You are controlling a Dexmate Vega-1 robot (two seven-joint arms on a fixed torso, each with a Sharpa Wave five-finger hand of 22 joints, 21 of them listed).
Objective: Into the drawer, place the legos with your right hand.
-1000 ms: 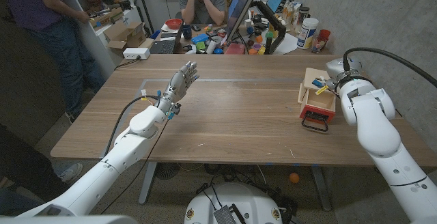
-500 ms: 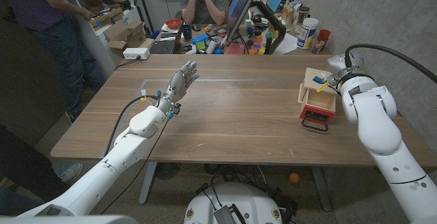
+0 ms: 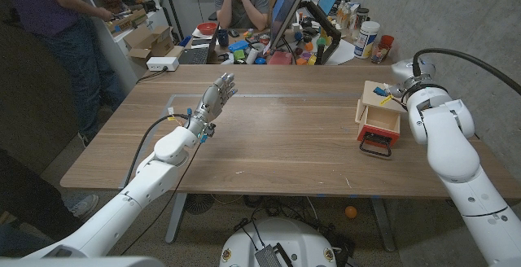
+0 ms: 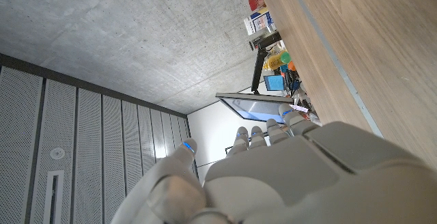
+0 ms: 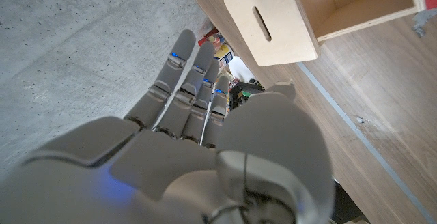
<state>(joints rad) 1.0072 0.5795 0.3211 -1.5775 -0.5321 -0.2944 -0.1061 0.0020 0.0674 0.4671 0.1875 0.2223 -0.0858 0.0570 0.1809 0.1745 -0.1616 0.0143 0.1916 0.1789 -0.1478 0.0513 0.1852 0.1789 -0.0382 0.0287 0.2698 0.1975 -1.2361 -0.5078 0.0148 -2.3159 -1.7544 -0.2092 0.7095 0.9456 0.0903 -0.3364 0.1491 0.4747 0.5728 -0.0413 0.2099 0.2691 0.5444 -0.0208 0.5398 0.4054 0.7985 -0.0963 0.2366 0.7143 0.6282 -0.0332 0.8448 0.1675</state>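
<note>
Fingers [image 5: 181,91] of the right hand [image 3: 404,86] reach out nearly straight and hold nothing; this hand sits at the far right of the table [image 3: 277,137], just beside the small wooden drawer box [image 3: 377,114], whose red-fronted drawer [image 3: 379,125] is pulled toward the near edge; nothing lies on the box's top, just left of the fingers; the left hand [image 3: 213,104], fingers apart and holding nothing, is well apart, so the right is nearer.

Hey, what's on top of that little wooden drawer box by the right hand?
Nothing lies on the wooden box. The right hand sits beside it and covers part of the top. The open drawer below looks empty.
</note>
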